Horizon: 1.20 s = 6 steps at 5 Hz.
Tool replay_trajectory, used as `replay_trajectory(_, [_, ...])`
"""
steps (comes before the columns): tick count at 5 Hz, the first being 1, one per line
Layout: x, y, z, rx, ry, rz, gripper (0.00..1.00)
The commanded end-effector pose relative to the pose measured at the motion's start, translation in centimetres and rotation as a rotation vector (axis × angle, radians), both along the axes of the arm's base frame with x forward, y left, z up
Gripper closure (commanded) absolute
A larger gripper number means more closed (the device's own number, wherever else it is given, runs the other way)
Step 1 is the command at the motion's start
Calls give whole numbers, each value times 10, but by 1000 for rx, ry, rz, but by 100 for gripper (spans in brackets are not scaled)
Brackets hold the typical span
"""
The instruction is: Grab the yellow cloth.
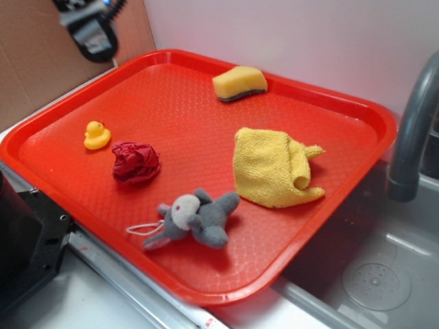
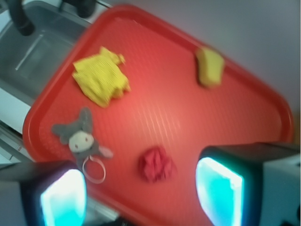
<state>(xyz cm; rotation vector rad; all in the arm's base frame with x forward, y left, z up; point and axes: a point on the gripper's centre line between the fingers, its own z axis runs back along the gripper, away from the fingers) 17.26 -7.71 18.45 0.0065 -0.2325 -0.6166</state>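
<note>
The yellow cloth [image 1: 272, 166] lies rumpled on the right part of the red tray [image 1: 329, 106], with a pointed corner toward the sink. In the wrist view the cloth [image 2: 99, 78] is at the upper left. My gripper [image 1: 92, 31] hangs high above the tray's far left corner, well away from the cloth. In the wrist view my gripper [image 2: 141, 195] is open and empty, with its two cyan-lit fingers [image 2: 219, 190] wide apart high over the tray.
On the tray lie a yellow sponge block [image 1: 239, 83], a small yellow duck [image 1: 96, 135], a crumpled red ball [image 1: 136, 162] and a grey plush toy [image 1: 195, 218]. A sink [image 1: 374, 274] with a grey faucet [image 1: 411, 130] is at the right.
</note>
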Motion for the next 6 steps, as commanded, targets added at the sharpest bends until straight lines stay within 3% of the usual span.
replay_trajectory(1, [37, -29, -39, -39, -49, -231, 0])
replay_trajectory(2, [52, -35, -60, -29, -42, -296, 0])
replay_trajectory(3, [67, -45, -86, -72, -7, -371, 0])
replay_trajectory(4, [69, -59, -111, -197, 78, -503, 0])
replay_trajectory(5, [69, -64, -133, -195, 140, -537, 0])
replay_trajectory(6, [69, -64, -145, -110, 185, -468, 100])
